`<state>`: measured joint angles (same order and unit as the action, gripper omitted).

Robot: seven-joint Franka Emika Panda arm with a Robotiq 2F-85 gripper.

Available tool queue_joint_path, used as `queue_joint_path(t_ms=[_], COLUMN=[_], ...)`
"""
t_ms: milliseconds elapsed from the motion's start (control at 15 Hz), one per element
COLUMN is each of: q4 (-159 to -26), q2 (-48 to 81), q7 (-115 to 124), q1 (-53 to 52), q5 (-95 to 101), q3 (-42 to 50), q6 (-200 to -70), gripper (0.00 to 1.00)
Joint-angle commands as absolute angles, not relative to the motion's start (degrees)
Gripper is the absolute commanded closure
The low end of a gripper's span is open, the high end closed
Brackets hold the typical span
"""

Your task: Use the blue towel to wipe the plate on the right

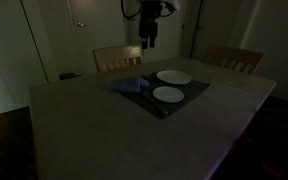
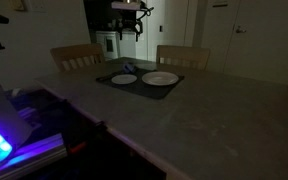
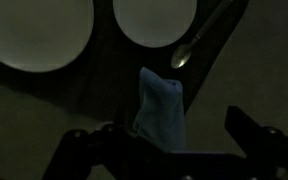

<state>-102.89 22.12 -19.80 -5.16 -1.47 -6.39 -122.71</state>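
A blue towel (image 1: 129,86) lies crumpled on a dark placemat (image 1: 189,97) beside two white plates (image 1: 173,77) (image 1: 168,95). In the wrist view the towel (image 3: 159,105) is directly below, with the two plates (image 3: 34,35) (image 3: 154,22) beyond it and a spoon (image 3: 189,48) next to one plate. My gripper (image 3: 166,138) is open and empty, with its fingers well above the towel. In both exterior views the gripper (image 1: 148,40) (image 2: 126,30) hangs well above the table, over the towel side of the placemat (image 2: 174,89). The plates show there too (image 2: 124,79) (image 2: 160,78).
The room is dim. Two wooden chairs (image 1: 117,57) (image 1: 234,58) stand at the far side of the table (image 1: 94,130). They also show in an exterior view (image 2: 77,55) (image 2: 182,55). A device with a purple glow (image 2: 4,140) sits beside the table.
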Motion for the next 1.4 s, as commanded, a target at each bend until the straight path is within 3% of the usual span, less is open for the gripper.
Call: queue_joint_path(t_ms=[0,667,1333], q4=[-101.1,-94.5,-93.2], q2=[25.8,35.5,37.2], q7=[-20.1,-19.5,-19.8], q1=[-5.2,-6.3,-6.7], q5=[-0.5,0.6,2.5], q3=[-7.3,-8.7,-8.7], q6=[-127.4,-128.9,-127.6], gripper=[0.0,0.0,0.0])
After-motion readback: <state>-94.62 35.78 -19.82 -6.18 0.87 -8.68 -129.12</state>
